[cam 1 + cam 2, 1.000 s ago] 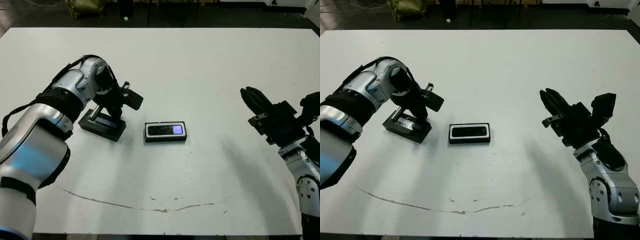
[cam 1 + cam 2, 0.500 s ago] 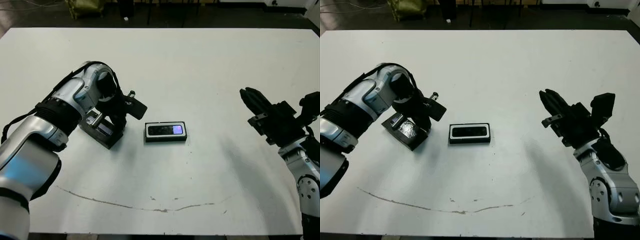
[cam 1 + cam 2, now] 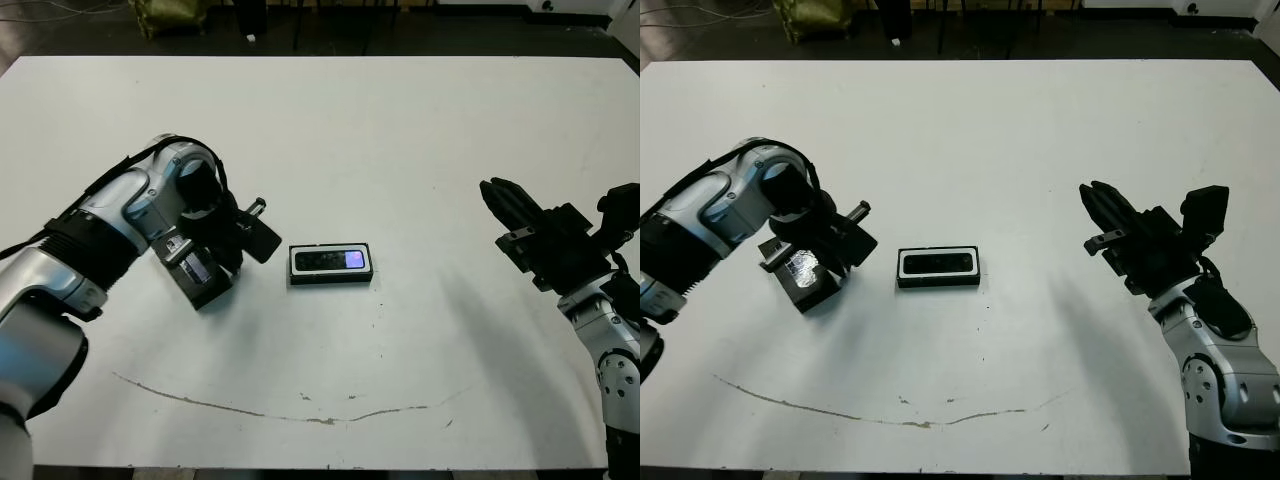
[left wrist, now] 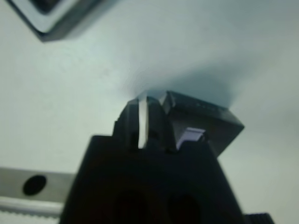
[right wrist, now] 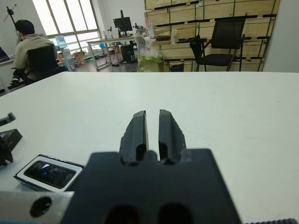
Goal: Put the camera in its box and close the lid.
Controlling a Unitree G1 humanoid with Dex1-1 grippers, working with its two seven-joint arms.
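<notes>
head views: the left gripper (image 3: 215,265) grips the lid (image 3: 197,275), tilted off the table (image 3: 400,130), left of the box (image 3: 331,264) holding the camera (image 3: 330,260). left wrist: fingers (image 4: 145,123) clamped on the lid's edge. right wrist: right gripper (image 5: 152,128) closed (empty), well apart.

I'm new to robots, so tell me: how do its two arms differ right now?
The left gripper is down at the table, shut on the lid; the right gripper hangs above the table, shut on nothing. The left is near the box; the right is well off to the side. Both have black fingers.
</notes>
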